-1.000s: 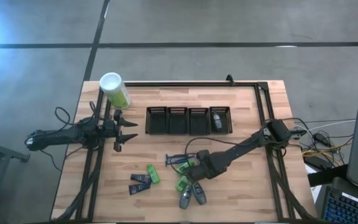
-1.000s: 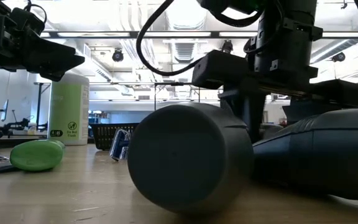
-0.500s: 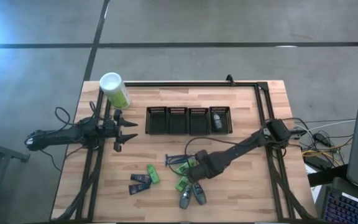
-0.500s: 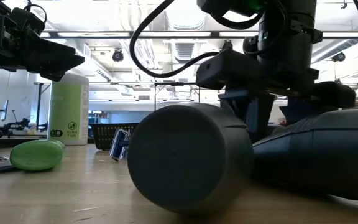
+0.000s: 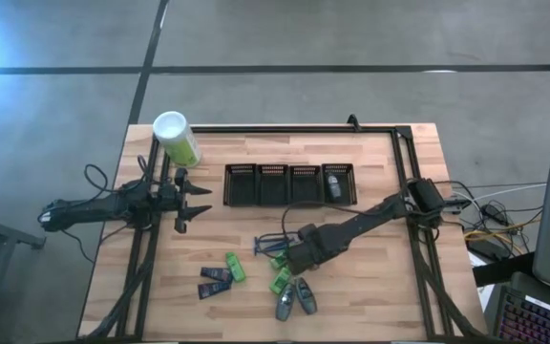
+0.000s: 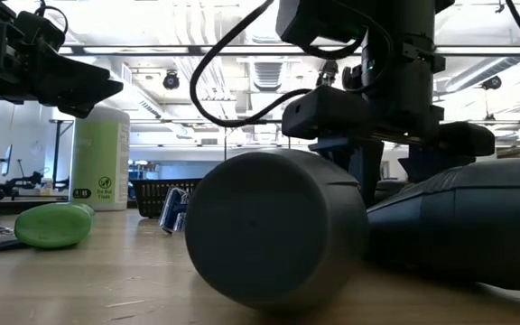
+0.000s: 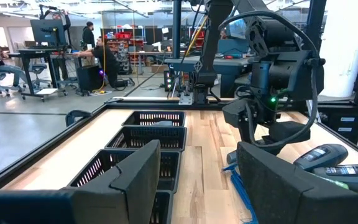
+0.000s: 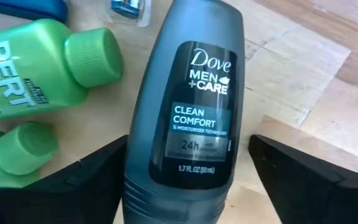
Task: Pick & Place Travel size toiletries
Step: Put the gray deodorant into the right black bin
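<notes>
Since the earlier high view, the right gripper (image 5: 297,263) has slid slightly up the picture and its jaws spread wide, empty, straddling the grey Dove roll-on bottle (image 8: 188,118) lying on the bench (image 5: 370,296), long axis running between them, at lower centre.

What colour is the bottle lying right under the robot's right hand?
Dark grey, with a black and teal label: the bottle shows best in the right wrist view.

1. High view looks straight down on the whole counter (image 5: 370,153).
2. Low view sits at counter height, very near a grey bottle (image 6: 273,230).
3. Right wrist view hangs close above that bottle (image 8: 182,106).
4. Left wrist view faces across the mesh bins (image 7: 148,134).
</notes>
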